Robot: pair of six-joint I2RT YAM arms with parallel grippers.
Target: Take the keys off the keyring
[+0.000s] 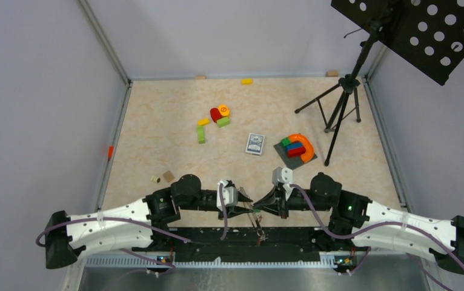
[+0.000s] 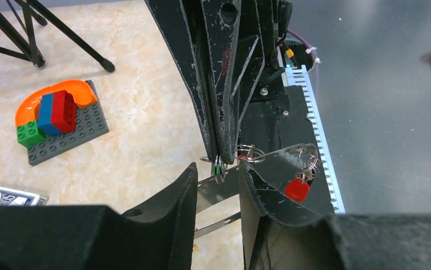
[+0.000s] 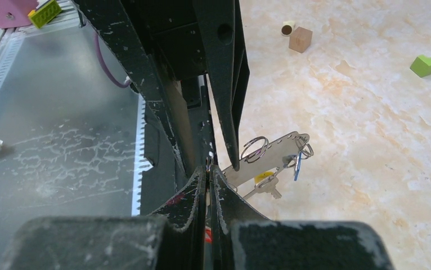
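1. The keyring (image 2: 275,160) is found at 6 o'clock of the bench (image 1: 157,133), over its near edge and between the two pincers. The left arm lies at its 9 o'clock and the right at its 3 o'clock, both about equally near.
2. The left pincer (image 2: 218,177) is seen partly spread, with the keyring's band crossing the gap. Whether the pads bite on it cannot be told.
3. The right pincer (image 3: 209,169) is pressed together at the band, and a green tag (image 2: 219,167) shows at its tip. Whether anything is nipped there cannot be told.
4. From the left wrist, the band's long axis runs from 8 to 2 o'clock. The keys (image 3: 266,190) are gathered toward the 2 o'clock end, and a red tag (image 2: 297,189) hangs at 4 o'clock of the left pincer.
5. The coming move is judged to turn on a steady hold by one pincer while a key's small ring is drawn along that axis by the other.
6. Open bench is left toward 12 o'clock, with the card box (image 1: 254,143) well apart. The toothed rail (image 2: 321,147) lies close at 6 o'clock, where a dangling key might be caught.
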